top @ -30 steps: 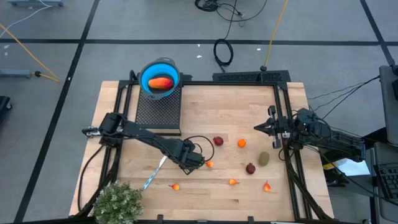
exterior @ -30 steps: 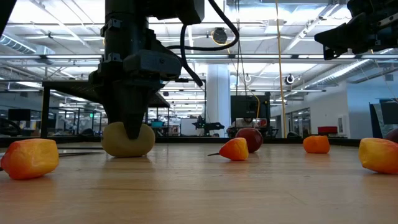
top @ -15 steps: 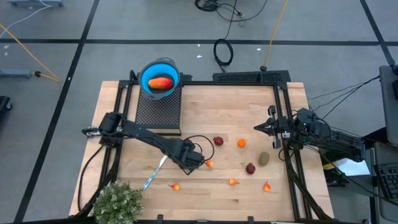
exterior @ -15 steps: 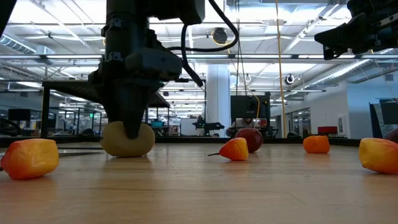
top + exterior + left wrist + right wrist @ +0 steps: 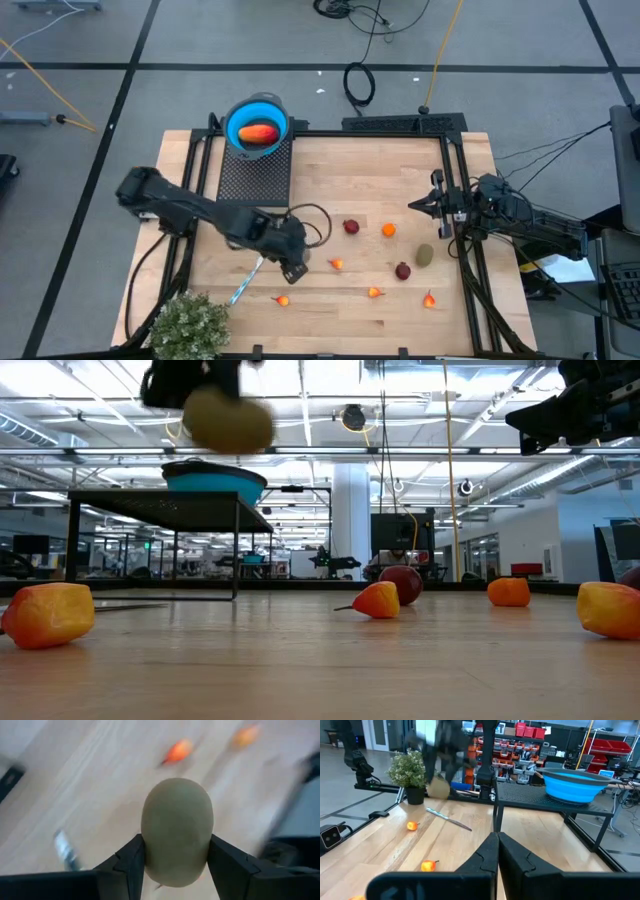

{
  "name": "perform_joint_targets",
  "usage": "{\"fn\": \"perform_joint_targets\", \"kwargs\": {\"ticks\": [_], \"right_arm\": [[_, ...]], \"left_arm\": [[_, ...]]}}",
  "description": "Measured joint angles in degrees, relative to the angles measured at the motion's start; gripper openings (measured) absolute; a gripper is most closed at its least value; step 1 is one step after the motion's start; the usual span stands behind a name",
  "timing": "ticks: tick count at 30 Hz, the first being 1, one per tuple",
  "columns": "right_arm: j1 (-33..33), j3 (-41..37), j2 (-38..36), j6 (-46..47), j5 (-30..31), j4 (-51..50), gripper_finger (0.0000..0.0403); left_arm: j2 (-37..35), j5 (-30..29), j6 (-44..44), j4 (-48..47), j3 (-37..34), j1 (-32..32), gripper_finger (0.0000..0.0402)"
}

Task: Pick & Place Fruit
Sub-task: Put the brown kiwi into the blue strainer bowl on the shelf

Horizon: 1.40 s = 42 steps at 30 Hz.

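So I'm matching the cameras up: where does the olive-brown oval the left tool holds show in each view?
High: hidden under the left tool, left of centre.
Low: olive-brown oval at top left, above the blue bowl.
Left wrist: centre, between the fingers.
Right wrist: blurred, beside the plant.
Shared landmark: blue bowl.

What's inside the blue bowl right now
The blue bowl holds one long red-orange fruit, lying across its middle. Anything beneath that fruit is covered; from table height the bowl's wall hides the contents.
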Motion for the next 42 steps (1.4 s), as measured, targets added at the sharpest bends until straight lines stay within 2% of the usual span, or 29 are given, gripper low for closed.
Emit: {"fn": "perform_joint_targets", "kwargs": {"ticks": [3, 6, 12, 22, 29, 35, 42], "right_arm": [[0.00, 0.00, 0.00, 0.01, 0.00, 0.00, 0.0000], [0.00, 0.00, 0.00, 0.01, -0.02, -0.01, 0.0000], [0.00, 0.00, 0.00, 0.10, -0.09, -0.02, 0.0000], [0.00, 0.00, 0.02, 0.05, -0.09, -0.04, 0.0000], [0.00, 0.00, 0.00, -0.01, -0.07, -0.04, 0.0000], [0.01, 0.00, 0.00, -0.16, -0.04, -0.03, 0.0000], [0.00, 0.00, 0.00, -0.23, -0.02, -0.04, 0.0000]], "left_arm": [[-4.07, -4.67, 1.72, 7.01, 0.00, -1.01, 0.0177], [-6.91, -8.57, 7.68, 16.00, 0.04, -2.06, 0.0177], [-8.79, -9.16, 21.97, 33.47, 0.07, -3.25, 0.0177], [-8.77, 0.57, 39.34, 52.87, 0.07, -3.42, 0.0177], [-8.77, 15.88, 50.21, 66.62, 0.07, -3.46, 0.0177], [-8.77, 27.98, 58.36, 74.01, 0.07, -3.46, 0.0177], [-8.77, 30.74, 62.02, 75.42, 0.07, -3.44, 0.0177]]}}
